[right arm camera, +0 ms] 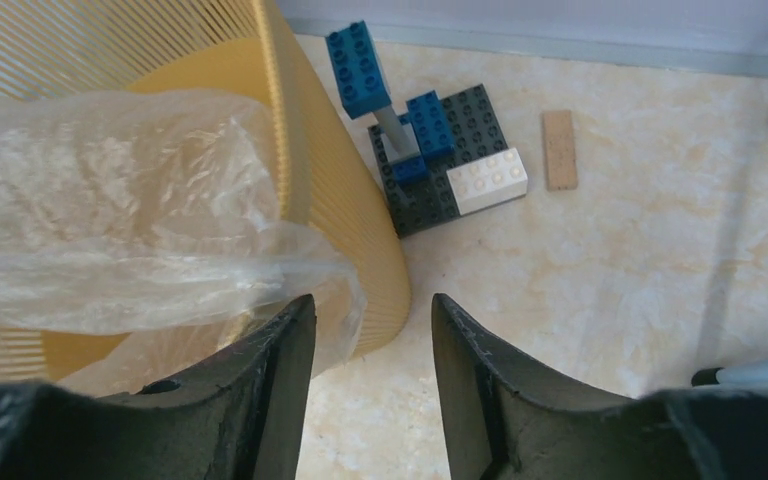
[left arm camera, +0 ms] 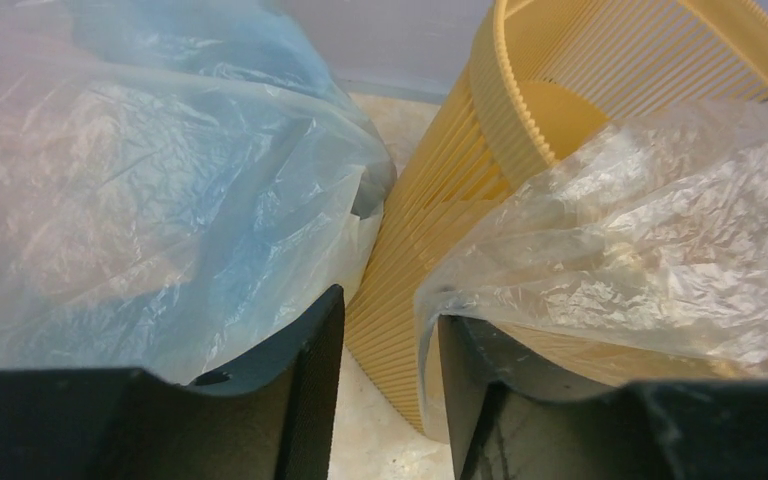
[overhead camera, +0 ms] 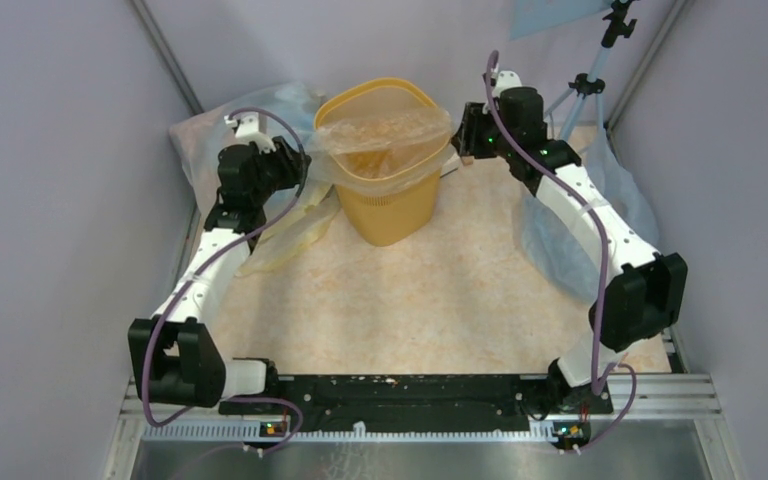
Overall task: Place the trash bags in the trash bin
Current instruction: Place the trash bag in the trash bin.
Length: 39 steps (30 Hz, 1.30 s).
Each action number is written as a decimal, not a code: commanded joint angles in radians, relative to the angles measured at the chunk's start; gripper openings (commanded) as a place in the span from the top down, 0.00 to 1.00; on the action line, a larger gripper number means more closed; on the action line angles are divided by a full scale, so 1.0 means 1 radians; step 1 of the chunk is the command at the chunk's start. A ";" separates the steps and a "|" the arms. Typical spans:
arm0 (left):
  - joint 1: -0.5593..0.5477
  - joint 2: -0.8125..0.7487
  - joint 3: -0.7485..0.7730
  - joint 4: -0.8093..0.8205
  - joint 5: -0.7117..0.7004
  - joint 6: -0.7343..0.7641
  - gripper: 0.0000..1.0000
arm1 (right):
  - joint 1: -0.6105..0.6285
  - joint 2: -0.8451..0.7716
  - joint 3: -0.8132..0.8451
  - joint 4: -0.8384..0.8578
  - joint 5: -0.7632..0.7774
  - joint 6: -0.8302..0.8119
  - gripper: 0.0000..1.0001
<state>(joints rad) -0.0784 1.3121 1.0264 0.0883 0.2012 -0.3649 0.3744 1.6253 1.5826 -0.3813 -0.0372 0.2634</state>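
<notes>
Clear trash bag [overhead camera: 385, 135] spans trash bin [overhead camera: 390, 215] rim; left gripper [left arm camera: 390, 320], right gripper [right arm camera: 372, 305] released; clinging film could follow me out.

The trash bin [overhead camera: 390, 215] was yellow-orange and translucent, patterned with fine vertical ribs. The trash bag [overhead camera: 385, 135] was colourless, see-through and glossy. The plastic sack [left arm camera: 160, 180] was pale blue and translucent. The table [overhead camera: 440, 300] was cream with mottled beige marbling. The block tower [right arm camera: 430, 125] combined blue, black and white studded bricks. The left gripper [left arm camera: 385, 340] and right gripper [right arm camera: 372, 330] were black. The cables [overhead camera: 265, 112] were purple.
</notes>
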 commanded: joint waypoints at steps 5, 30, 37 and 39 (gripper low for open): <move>0.013 -0.031 0.079 -0.010 -0.010 -0.014 0.43 | -0.010 -0.049 0.105 0.036 -0.040 -0.059 0.52; 0.025 0.107 0.166 0.029 0.046 -0.032 0.49 | -0.011 0.128 0.322 -0.074 -0.019 -0.053 0.72; 0.031 0.173 0.171 0.085 0.097 -0.066 0.49 | -0.025 0.206 0.386 -0.125 -0.036 -0.029 0.72; 0.034 0.194 0.171 0.112 0.133 -0.069 0.48 | -0.029 0.210 0.376 -0.121 -0.061 -0.026 0.74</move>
<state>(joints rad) -0.0574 1.4696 1.1625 0.1020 0.2710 -0.4126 0.3664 1.8217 1.9194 -0.5011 -0.0742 0.2195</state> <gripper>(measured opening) 0.512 0.282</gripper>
